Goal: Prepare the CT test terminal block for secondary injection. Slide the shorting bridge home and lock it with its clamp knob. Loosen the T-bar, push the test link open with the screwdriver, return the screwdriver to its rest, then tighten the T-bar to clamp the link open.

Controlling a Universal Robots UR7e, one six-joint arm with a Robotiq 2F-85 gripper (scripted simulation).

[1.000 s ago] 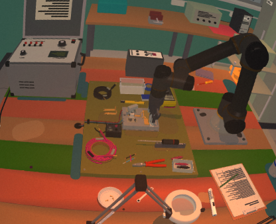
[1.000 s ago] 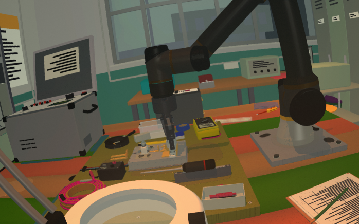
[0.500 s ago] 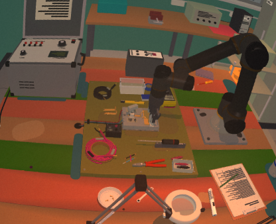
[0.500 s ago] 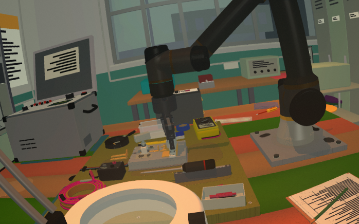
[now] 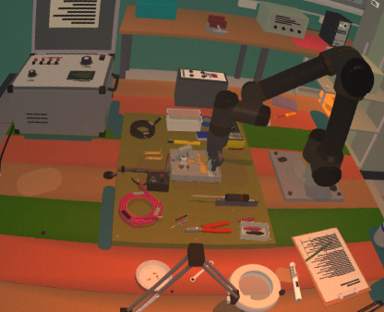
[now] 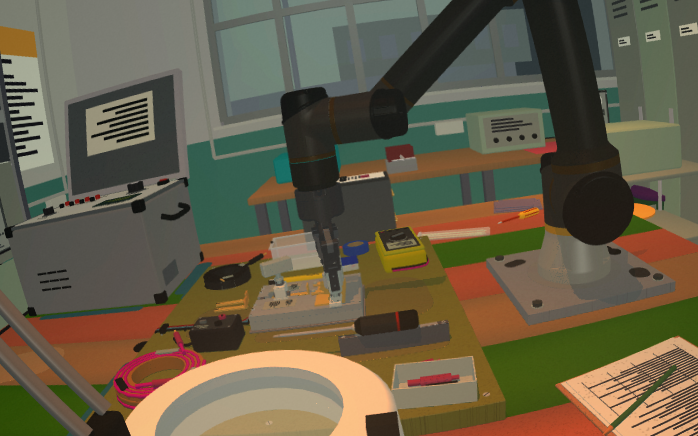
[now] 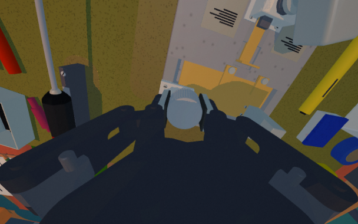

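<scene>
The grey terminal block [image 5: 194, 167] [image 6: 305, 305] sits mid-mat. Its brass shorting bridge [image 7: 224, 85] lies at the block's right end. The round grey clamp knob [image 7: 183, 107] is gripped between the fingers of my gripper [image 7: 182, 109] [image 5: 213, 171] [image 6: 334, 293], which stands straight down on it. The brass test link [image 7: 249, 48] runs toward the T-bar housing [image 7: 277, 11] at the block's far end. The black-handled screwdriver [image 5: 229, 197] [image 6: 362, 325] [image 7: 53, 97] lies on its dark rest [image 6: 392, 339] in front of the block.
Behind the block are a white tray [image 5: 183, 120], a yellow meter [image 6: 399, 248] and blue tape [image 7: 352, 150]. A yellow pen [image 7: 337, 70] lies beside the block. Red pliers [image 5: 210, 227], a pink cable coil [image 5: 139, 210] and a small parts tray [image 6: 433, 381] lie toward the front.
</scene>
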